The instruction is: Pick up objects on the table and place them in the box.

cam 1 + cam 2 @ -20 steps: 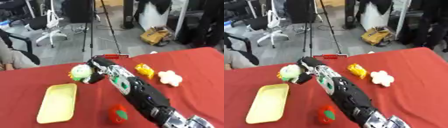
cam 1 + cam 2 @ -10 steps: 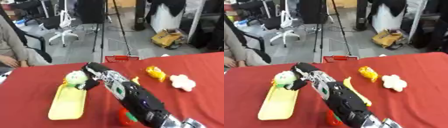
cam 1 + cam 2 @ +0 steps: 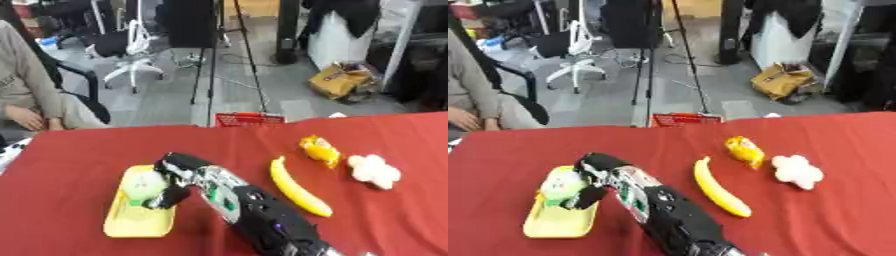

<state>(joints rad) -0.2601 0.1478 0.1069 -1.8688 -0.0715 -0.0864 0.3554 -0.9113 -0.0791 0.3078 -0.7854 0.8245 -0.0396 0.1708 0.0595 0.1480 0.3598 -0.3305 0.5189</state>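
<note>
I have my right hand (image 3: 171,186) curled around the pale green round plush toy (image 3: 143,187), holding it over the shallow yellow plastic tray (image 3: 131,223) on the red-clothed tabletop (image 3: 79,165). A long yellow banana (image 3: 297,188) lies nearby.

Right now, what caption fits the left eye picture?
Right hand holds a pale round toy over the yellow tray.

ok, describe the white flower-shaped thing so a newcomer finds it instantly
On the red table, look to the right side, past the long yellow banana. The white lobed toy lies right of the small orange-yellow object, the only white item there.
</note>
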